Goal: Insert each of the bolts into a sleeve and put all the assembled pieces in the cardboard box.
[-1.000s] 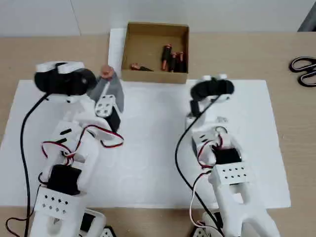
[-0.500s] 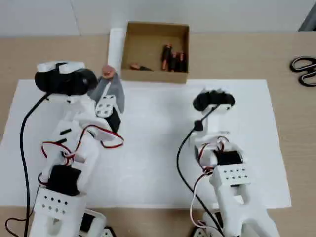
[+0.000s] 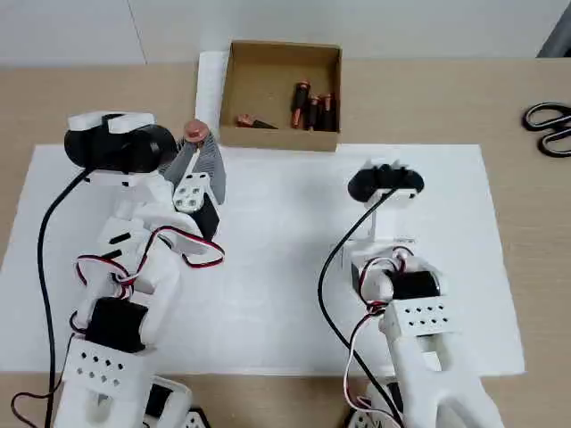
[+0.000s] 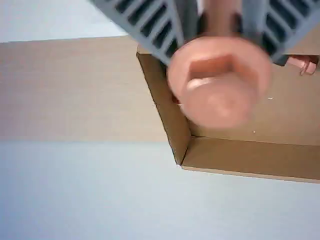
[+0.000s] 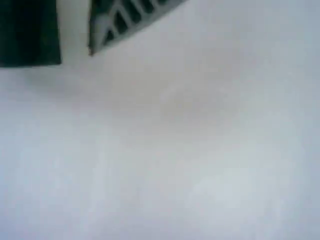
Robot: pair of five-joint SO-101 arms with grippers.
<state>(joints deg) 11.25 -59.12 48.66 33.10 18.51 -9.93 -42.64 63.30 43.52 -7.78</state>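
My left gripper is shut on a copper-coloured bolt, held head-up just outside the near left corner of the cardboard box. In the left wrist view the bolt's round head sits between grey ribbed fingers, with the box corner right behind it. Several copper-and-black assembled pieces lie in the box, and one more lies near its front wall. My right gripper hangs low over the white sheet, with its arm folded back at centre right.
A white sheet covers the middle of the wooden table. Black scissors lie at the far right edge. Black cables run along both arms.
The right arm has drawn back from the box toward its base. The left gripper with the bolt has barely shifted.
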